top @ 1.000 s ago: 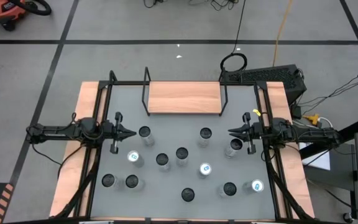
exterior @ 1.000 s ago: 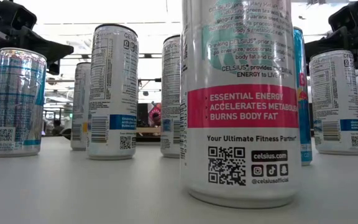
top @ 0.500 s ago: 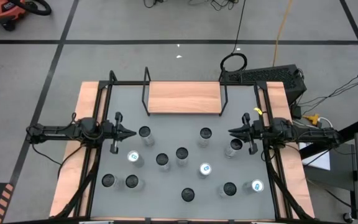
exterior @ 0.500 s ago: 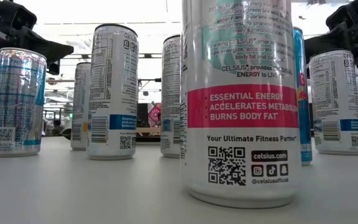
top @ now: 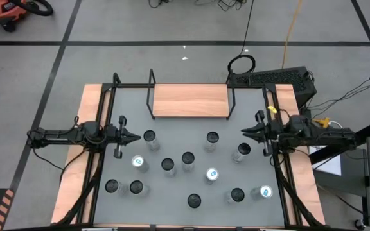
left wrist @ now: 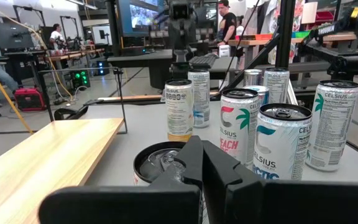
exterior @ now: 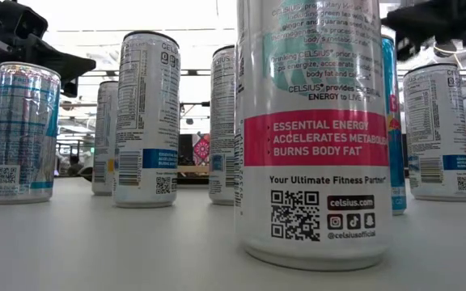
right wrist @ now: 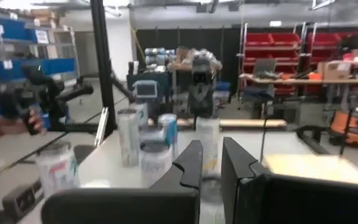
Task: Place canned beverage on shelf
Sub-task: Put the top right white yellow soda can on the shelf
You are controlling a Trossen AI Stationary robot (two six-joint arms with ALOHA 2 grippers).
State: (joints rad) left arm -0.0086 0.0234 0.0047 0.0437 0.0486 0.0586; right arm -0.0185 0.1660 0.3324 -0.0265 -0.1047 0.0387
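Several tall beverage cans (top: 187, 158) stand upright on the grey table top; one big white and pink can (exterior: 312, 129) fills the low view. The shelf (top: 190, 100), a light-wood board with black rod ends, stands at the far middle and also shows in the left wrist view (left wrist: 48, 155). My left gripper (top: 137, 136) is shut and empty, level, just left of a can (top: 149, 136) whose top shows below its fingers (left wrist: 160, 160). My right gripper (top: 243, 133) hovers at the right, above and on the far side of a can (top: 241, 152), with its fingers (right wrist: 211, 152) shut.
Black arm frames run along both table sides (top: 101, 160). A person's hand (right wrist: 23, 124) and another arm show beyond the table in the right wrist view. Bare grey table lies between the cans and the shelf (top: 185, 127).
My right gripper has risen and drawn a little toward the table's far and right edges, away from the can beneath it. The cans have stayed in place.
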